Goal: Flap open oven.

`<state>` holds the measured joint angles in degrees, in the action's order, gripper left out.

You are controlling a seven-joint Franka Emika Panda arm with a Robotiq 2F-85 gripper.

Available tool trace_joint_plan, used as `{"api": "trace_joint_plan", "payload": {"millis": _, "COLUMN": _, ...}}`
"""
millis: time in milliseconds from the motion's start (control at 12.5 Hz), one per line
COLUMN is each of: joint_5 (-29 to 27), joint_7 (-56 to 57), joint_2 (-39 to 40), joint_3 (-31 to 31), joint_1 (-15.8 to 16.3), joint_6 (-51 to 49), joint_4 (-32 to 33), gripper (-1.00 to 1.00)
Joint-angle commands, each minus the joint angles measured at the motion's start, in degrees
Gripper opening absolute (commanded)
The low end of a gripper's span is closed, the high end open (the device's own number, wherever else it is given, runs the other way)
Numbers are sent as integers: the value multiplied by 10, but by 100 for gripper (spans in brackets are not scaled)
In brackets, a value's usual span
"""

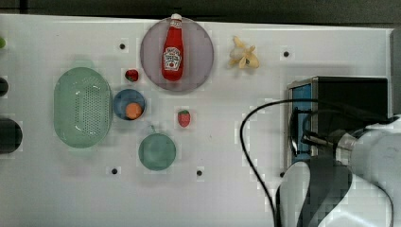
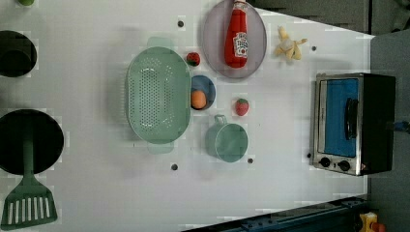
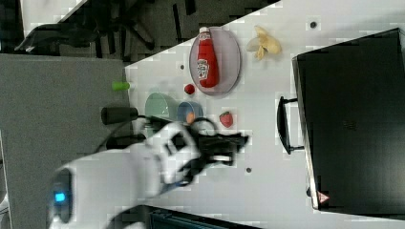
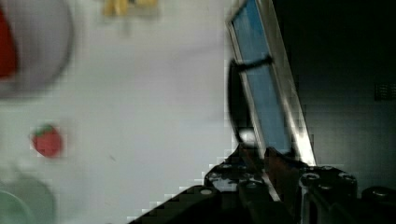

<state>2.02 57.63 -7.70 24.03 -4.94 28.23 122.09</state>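
wrist view has the gripper (image 4: 254,161) seemingly clasping the oven (image 4: 266,93) door's edge.

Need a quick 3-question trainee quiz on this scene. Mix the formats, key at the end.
1. True or false: the ketchup bottle lies on the round plate.
2. What sits in the small blue bowl? A: a strawberry. B: an orange ball. C: a banana.
3. Fill in: the glass of the oven door, behind the black bar handle, is tinted ___.

Key: 1 true. 2 B, the orange ball. 3 blue.
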Motion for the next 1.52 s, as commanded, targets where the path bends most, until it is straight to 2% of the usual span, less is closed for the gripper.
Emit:
{"api": "trace_joint_plan", "payload": {"millis": 80, "joint_5": -1, "joint_7": 116, "joint_2": 39, "joint_3": 7, "joint_1": 3, "joint_6": 54, "joint_4": 20, "gripper": -65}}
{"api": "trace_joint_plan", "payload": {"millis": 640, "joint_5": -1, "joint_7": 116, "joint_2": 127, "joint_3": 14, "joint_1": -2, "joint_6": 195, "joint_4": 61, "gripper": -65}}
{"api": "trace_joint_plan", "payload": {"millis": 1120, "joint_5": 6, "joint_7": 113, "joint_2": 162, "joint_3": 5, "joint_1": 7, "joint_6": 234, "joint_4": 69, "gripper": -65}}
{"api": "trace_joint_plan", "payload": {"millis": 1280, "joint_5": 43, "joint_7": 91, "joint_2": 161, "joint_3": 2, "joint_1": 19, "joint_6": 234, "joint_4": 73, "gripper": -65}}
{"api": "trace_joint_plan", "payload": {"millis": 1520, "joint_5": 134, "joint_7": -8, "joint_2": 161, "joint_3": 0, "joint_1": 43, "joint_6": 234, "joint_4": 80, "gripper": -65}}
